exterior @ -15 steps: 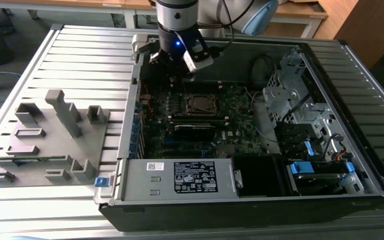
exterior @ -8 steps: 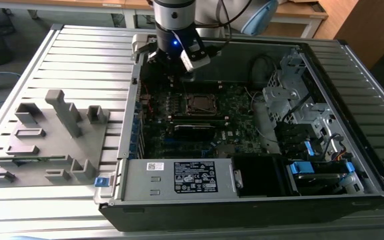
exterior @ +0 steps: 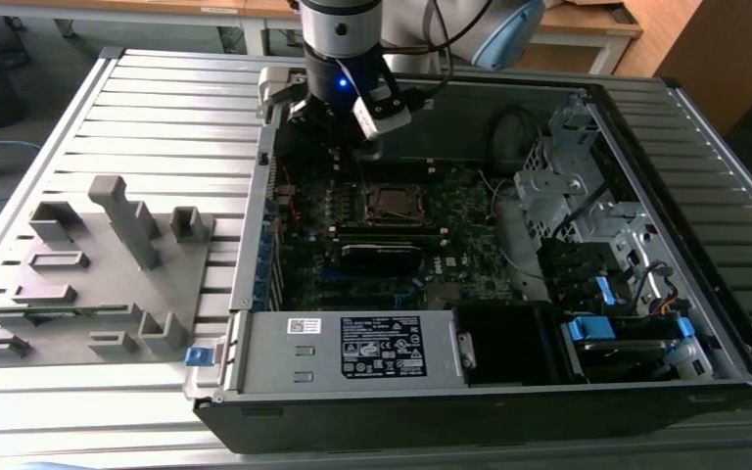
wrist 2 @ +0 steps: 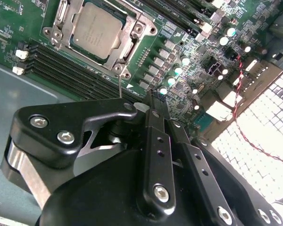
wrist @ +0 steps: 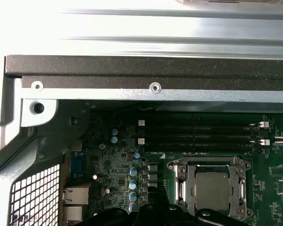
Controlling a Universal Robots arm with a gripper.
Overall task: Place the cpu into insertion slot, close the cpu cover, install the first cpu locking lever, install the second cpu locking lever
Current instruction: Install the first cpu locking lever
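Note:
The cpu [wrist 2: 95, 29] lies flat in the insertion slot [exterior: 390, 203] on the green motherboard [wrist 2: 188, 42], its grey top showing through the window of the cpu cover [wrist 2: 127, 43]. The silver cover lies down over the chip in both wrist views, with the cpu [wrist: 212, 190] framed by the cover [wrist: 185, 188]. A thin metal lever [wrist 2: 120, 84] stands up from the socket's near corner. My gripper [wrist 2: 154, 98] hovers just beside the socket with its black fingers [wrist 2: 156, 141] drawn together and nothing seen between them. In the exterior view the gripper [exterior: 367, 147] hangs just behind the socket.
The motherboard sits inside an open computer case [exterior: 689, 225]. Memory slots [wrist: 198, 133] run beside the socket, and a long black card [exterior: 383, 257] lies in front of it. The labelled power supply [exterior: 376, 348] fills the front. A grey fixture [exterior: 102, 264] stands at the exterior view's left.

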